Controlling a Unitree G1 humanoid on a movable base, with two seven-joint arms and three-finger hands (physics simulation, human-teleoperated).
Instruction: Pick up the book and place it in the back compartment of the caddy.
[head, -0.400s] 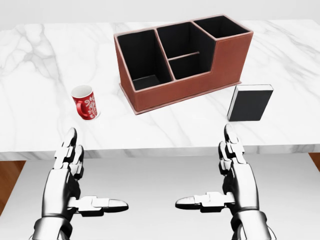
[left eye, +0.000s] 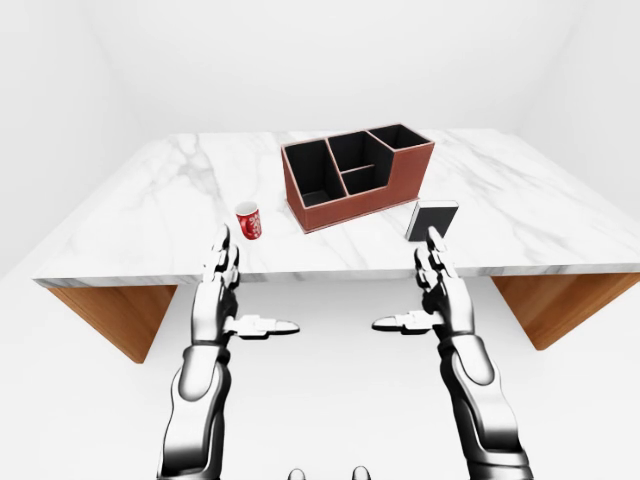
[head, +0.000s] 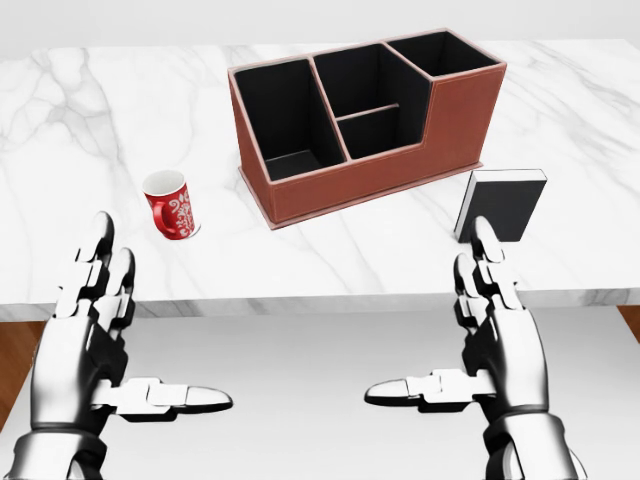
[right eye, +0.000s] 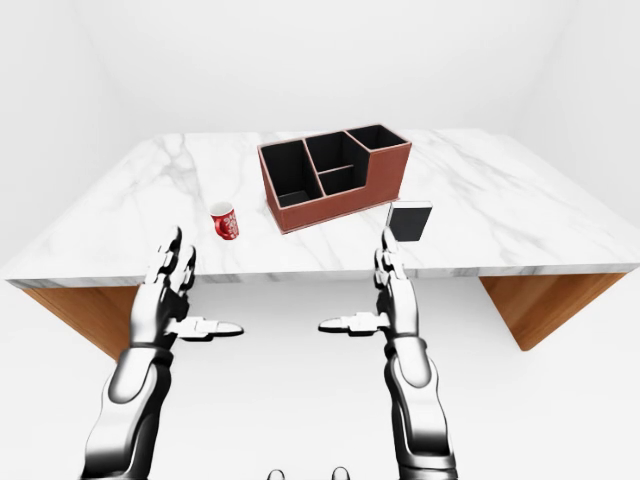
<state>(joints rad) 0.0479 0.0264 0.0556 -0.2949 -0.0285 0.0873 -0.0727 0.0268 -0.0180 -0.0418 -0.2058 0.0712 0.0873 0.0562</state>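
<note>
The book (head: 502, 204) is black with a white page edge and stands upright on the marble table (head: 90, 140), right of the caddy. The caddy (head: 370, 115) is brown with several black compartments and sits at the top middle of the head view. My right hand (head: 470, 340) is open, its fingertips (head: 487, 237) just below the book's lower edge, not touching it. My left hand (head: 125, 335) is open and empty, its fingers reaching past the table's near edge.
A red mug (head: 170, 203) with a white pattern stands on the table left of the caddy. The table's near edge (head: 320, 303) runs across the head view, level with my hands. Wooden supports (left eye: 110, 312) show under the table at both sides.
</note>
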